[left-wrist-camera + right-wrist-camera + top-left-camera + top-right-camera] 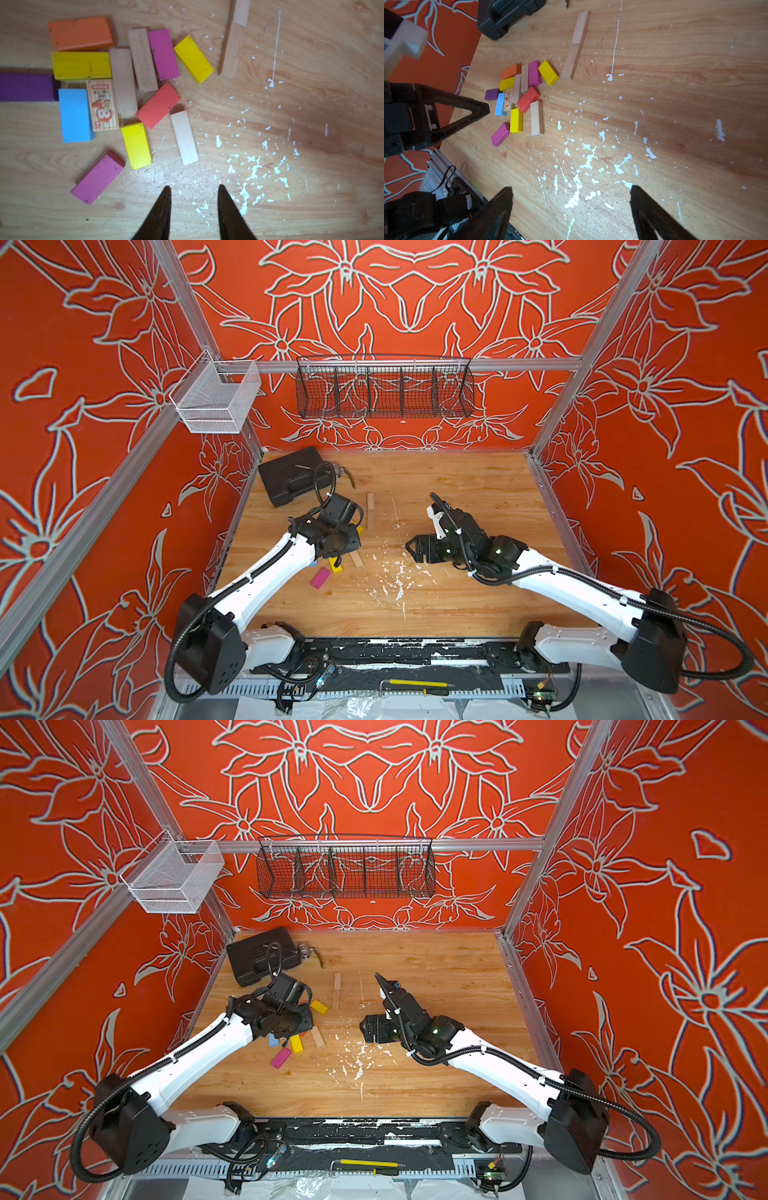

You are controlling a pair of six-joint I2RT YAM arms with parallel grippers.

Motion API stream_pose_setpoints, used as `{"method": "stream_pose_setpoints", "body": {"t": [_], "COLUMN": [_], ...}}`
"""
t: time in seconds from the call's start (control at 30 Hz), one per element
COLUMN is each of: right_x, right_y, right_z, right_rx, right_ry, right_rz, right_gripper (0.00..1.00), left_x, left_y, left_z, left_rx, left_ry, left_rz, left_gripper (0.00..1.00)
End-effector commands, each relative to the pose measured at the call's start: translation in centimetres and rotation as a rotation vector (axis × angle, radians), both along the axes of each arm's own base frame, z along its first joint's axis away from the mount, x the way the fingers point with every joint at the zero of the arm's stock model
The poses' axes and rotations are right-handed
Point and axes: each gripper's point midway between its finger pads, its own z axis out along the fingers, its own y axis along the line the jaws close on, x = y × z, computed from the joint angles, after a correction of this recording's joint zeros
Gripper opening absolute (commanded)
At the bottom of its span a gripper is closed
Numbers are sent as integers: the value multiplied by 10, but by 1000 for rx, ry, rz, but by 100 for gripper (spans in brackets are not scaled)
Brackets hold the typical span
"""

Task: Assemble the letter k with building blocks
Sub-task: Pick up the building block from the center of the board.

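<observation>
The building blocks lie in a loose pile (124,93) left of the table's middle: orange (81,33), purple (27,87), blue (74,115), red (158,105), yellow (137,145), magenta (97,176) and a pale one (184,137). Two pale wood bars (232,41) lie end to end in a straight line just beyond the pile, seen in both top views (370,510) (336,990). My left gripper (194,187) hovers over bare table beside the pile, slightly open and empty. My right gripper (571,187) is wide open over the paint flecks, holding nothing.
A black plastic case (291,479) sits at the back left corner with a small metal object (307,950) beside it. White paint flecks (395,576) dot the table's middle. A black wire basket (384,389) and a white mesh basket (216,400) hang on the walls.
</observation>
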Motion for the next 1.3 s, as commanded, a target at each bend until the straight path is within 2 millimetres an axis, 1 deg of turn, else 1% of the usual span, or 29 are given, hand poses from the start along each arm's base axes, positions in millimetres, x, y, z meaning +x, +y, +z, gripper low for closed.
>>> {"method": "stream_pose_setpoints", "body": {"t": [0.0, 0.1, 0.17, 0.33, 0.57, 0.8, 0.87, 1.03, 1.27], "right_x": [-4, -1, -1, 0, 0, 1, 1, 0, -2], "right_y": [12, 14, 16, 18, 16, 16, 17, 20, 17], "right_z": [3, -1, -3, -6, -6, -10, -11, -11, -16], "right_rx": [5, -3, -4, -9, -18, -31, -31, -30, -24], "right_ry": [17, 28, 37, 56, 59, 68, 72, 81, 99], "right_rz": [59, 52, 54, 49, 40, 38, 42, 50, 35], "right_gripper": [90, 90, 90, 90, 90, 90, 90, 90, 90], "left_x": [-8, -9, -6, 5, 20, 22, 21, 20, 17], "left_y": [2, -2, -7, -15, -22, -22, -21, -20, -17], "left_z": [-11, -26, -34, -52, -73, -93, -98, -108, -112], "left_rx": [-28, -37, -35, 7, 47, 76, 86, 109, 121], "left_ry": [2, 22, 46, 90, 124, 164, 171, 194, 207], "left_rz": [89, 92, 77, 51, 25, 22, 24, 14, 12], "left_gripper": [37, 40, 45, 50, 52, 51, 50, 42, 29]}}
